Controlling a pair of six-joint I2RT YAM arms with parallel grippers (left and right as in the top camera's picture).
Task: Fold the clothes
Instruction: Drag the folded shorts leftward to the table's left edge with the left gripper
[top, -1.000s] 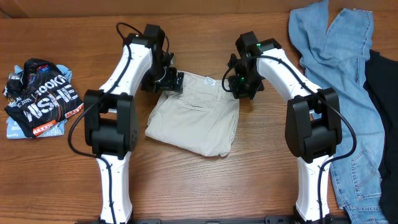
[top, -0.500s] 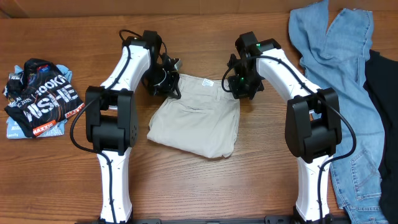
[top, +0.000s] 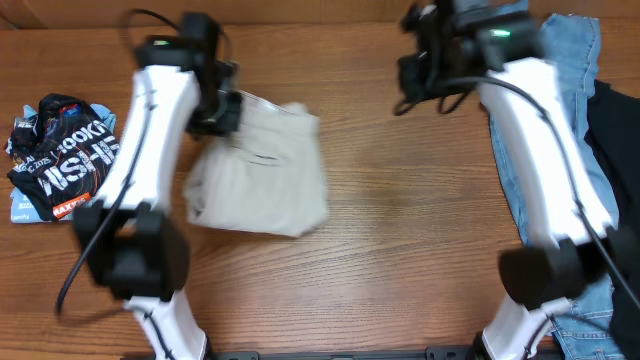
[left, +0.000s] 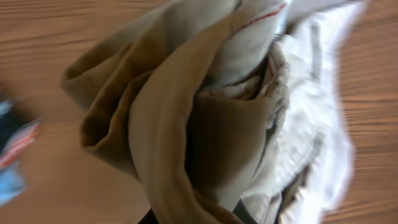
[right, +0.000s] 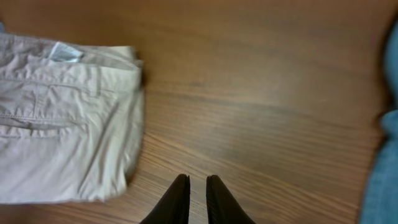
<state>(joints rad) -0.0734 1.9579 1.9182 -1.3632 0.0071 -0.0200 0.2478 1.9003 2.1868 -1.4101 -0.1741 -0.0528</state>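
My left gripper (top: 215, 108) is clamped on the bunched top edge of the cream trousers (top: 262, 170), upper left of the overhead frame — the right gripper (right: 198, 180), nearly closed and empty, hangs well off to their right.

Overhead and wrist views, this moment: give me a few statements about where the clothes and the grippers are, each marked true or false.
1. The cream trousers lie folded on the table, left of centre. True.
2. The right gripper holds the trousers. False: it is closed on nothing, above bare wood beside them.
3. The black lettered piece lies on the trousers. False: it lies apart from them, at the table's left edge.
4. The light blue jeans lie at the table's right side. True.
5. The left gripper is at the trousers' far left corner, with cloth bunched before its camera. True.
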